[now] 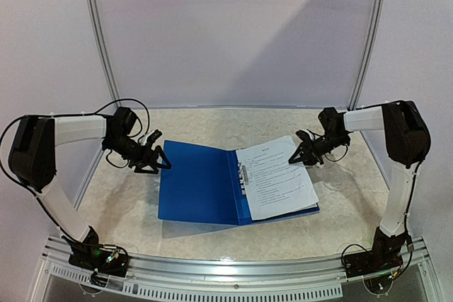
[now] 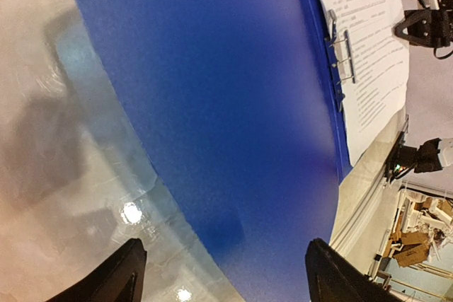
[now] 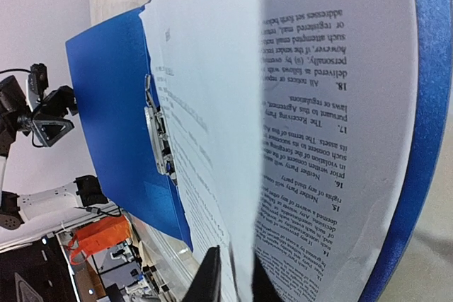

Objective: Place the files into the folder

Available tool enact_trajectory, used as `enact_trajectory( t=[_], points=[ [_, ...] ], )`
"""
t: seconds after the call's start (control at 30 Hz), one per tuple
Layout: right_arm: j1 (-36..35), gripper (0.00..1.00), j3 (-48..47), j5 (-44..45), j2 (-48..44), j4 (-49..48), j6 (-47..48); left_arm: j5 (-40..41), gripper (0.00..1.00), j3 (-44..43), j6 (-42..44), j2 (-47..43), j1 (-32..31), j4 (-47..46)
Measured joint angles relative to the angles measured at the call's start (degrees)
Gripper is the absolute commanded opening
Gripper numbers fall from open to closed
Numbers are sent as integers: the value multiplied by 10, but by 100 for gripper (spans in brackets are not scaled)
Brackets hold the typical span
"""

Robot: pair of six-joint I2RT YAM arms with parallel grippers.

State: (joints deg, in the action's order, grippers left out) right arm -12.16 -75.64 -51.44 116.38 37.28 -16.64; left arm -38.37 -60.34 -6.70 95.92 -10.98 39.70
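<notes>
The blue folder (image 1: 195,183) lies open on the table, with its metal clip (image 1: 244,175) at the spine. The files (image 1: 277,178) lie on its right half. My left gripper (image 1: 152,159) is open and empty over the far left corner of the left cover (image 2: 226,104), its fingers (image 2: 113,277) wide apart. My right gripper (image 1: 301,156) is at the files' far right corner. In the right wrist view it (image 3: 237,284) is shut on the edge of the top sheet (image 3: 212,104), lifted off a printed sheet (image 3: 333,139) below.
An aluminium rail (image 1: 233,270) runs along the table's near edge between the arm bases. White walls and curved frame posts (image 1: 99,40) close in the back and sides. An orange item (image 3: 99,238) and cardboard clutter (image 2: 417,235) lie beyond the table.
</notes>
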Motion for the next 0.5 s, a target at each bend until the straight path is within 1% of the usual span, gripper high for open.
enact_trajectory(
  t=[0.03,0.07,0.1,0.13,0.17,0.2,0.23,0.27,0.5],
  points=[
    [0,25,0,3,0,1,0,0,79,0,0,0,0,0],
    [0,32,0,6,0,3,0,0,79,0,0,0,0,0],
    [-1,40,0,10,0,5,1,0,79,0,0,0,0,0],
    [-1,51,0,16,0,8,2,0,79,0,0,0,0,0],
    [-1,65,-1,20,0,12,3,0,79,0,0,0,0,0],
    [-2,82,-3,29,0,18,4,0,79,0,0,0,0,0],
    [-2,97,-6,36,0,26,5,0,79,0,0,0,0,0],
    [-2,99,-10,45,0,32,5,0,79,0,0,0,0,0],
    [-2,99,-36,103,-4,67,20,0,79,0,0,0,0,0]
  ],
)
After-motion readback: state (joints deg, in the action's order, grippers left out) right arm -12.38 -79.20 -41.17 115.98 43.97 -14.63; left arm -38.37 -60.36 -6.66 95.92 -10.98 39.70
